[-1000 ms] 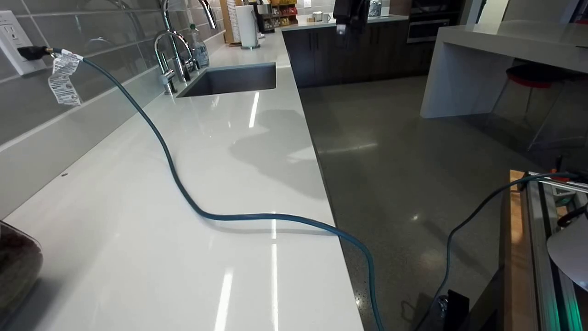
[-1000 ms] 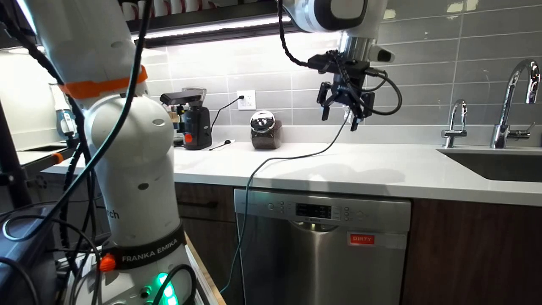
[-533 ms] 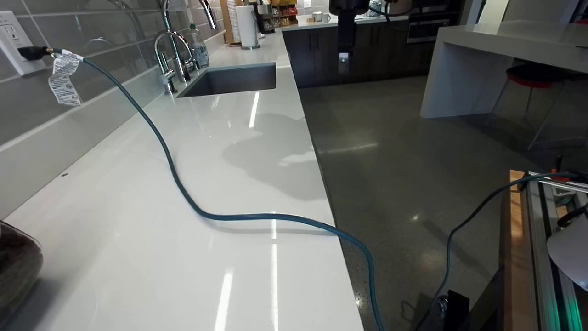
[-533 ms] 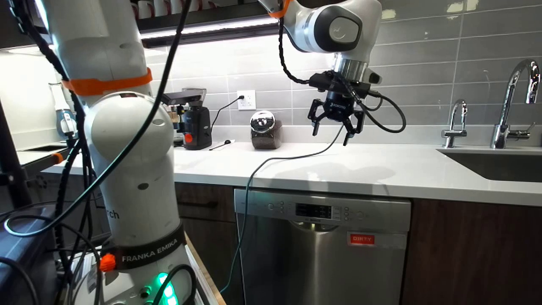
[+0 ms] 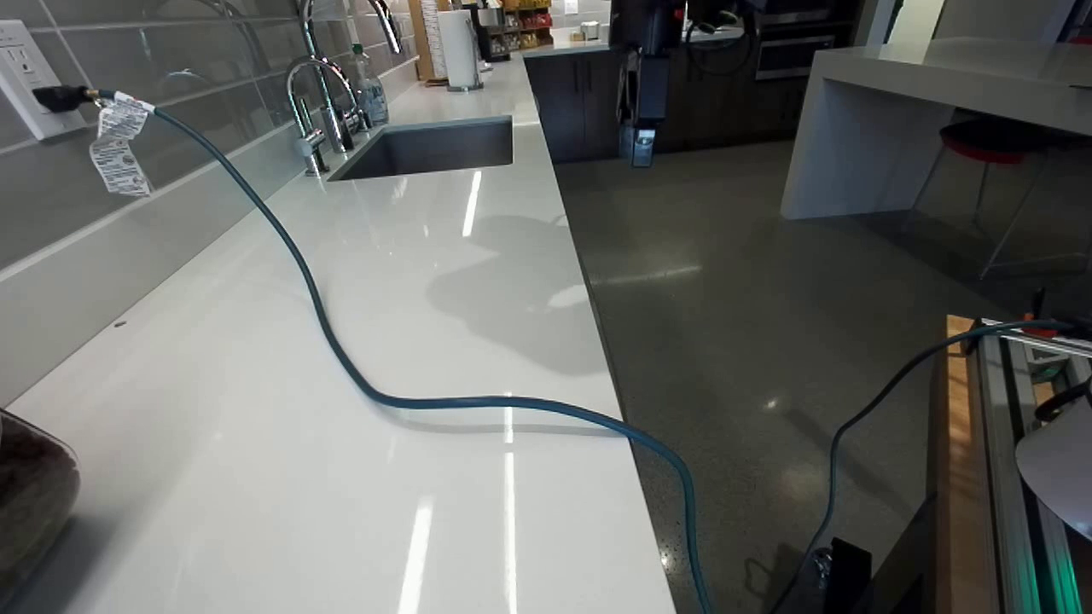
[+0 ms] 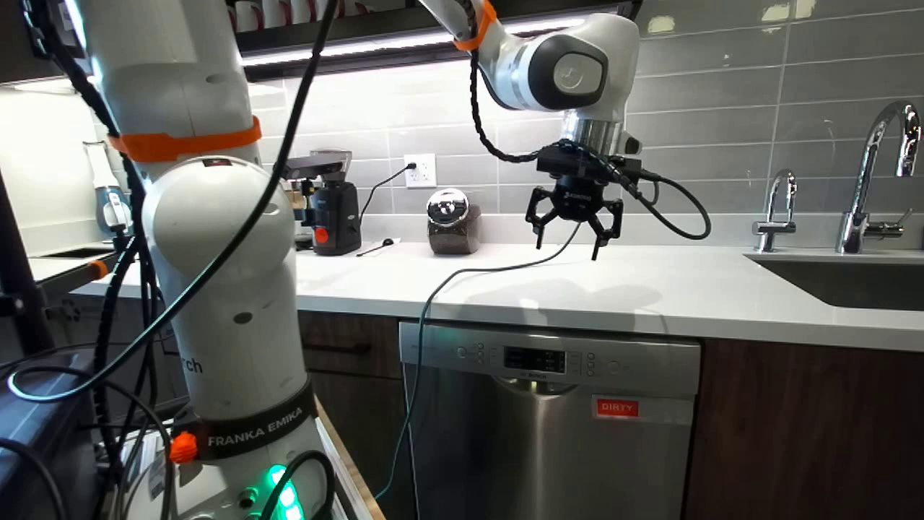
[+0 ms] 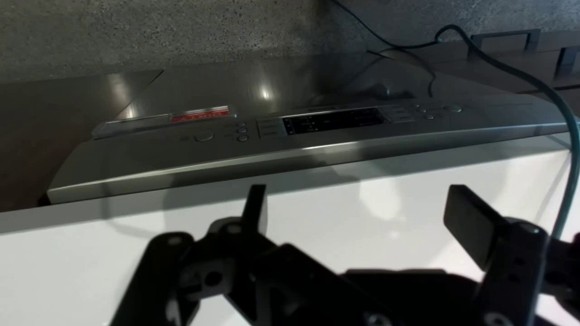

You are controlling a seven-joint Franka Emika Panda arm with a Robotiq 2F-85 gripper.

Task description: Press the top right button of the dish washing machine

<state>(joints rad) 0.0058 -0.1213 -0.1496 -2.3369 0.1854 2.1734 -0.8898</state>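
The steel dishwasher (image 6: 520,448) stands under the counter's front edge in an exterior view. Its control panel holds a dark display (image 6: 534,359) and a round button (image 6: 613,366) near the right end. In the wrist view the panel is turned round: that round button (image 7: 204,136) shows on the left, beside several small buttons (image 7: 242,130) and the display (image 7: 333,121). My gripper (image 6: 567,244) is open and empty, fingers pointing down, above the counter and higher than the panel. In the wrist view the gripper (image 7: 358,199) has its fingers wide apart with nothing between them.
A teal cable (image 6: 462,272) runs from the wall over the counter (image 6: 707,289) and down past the dishwasher's left side. A glass jar (image 6: 453,224) and black grinder (image 6: 336,209) stand on the counter. The sink (image 6: 852,285) lies right. A red DIRTY label (image 6: 617,408) sits below the panel.
My gripper has come down towards the counter and turned, so both fingers now show spread in an exterior view. The dishwasher and cable have not moved.
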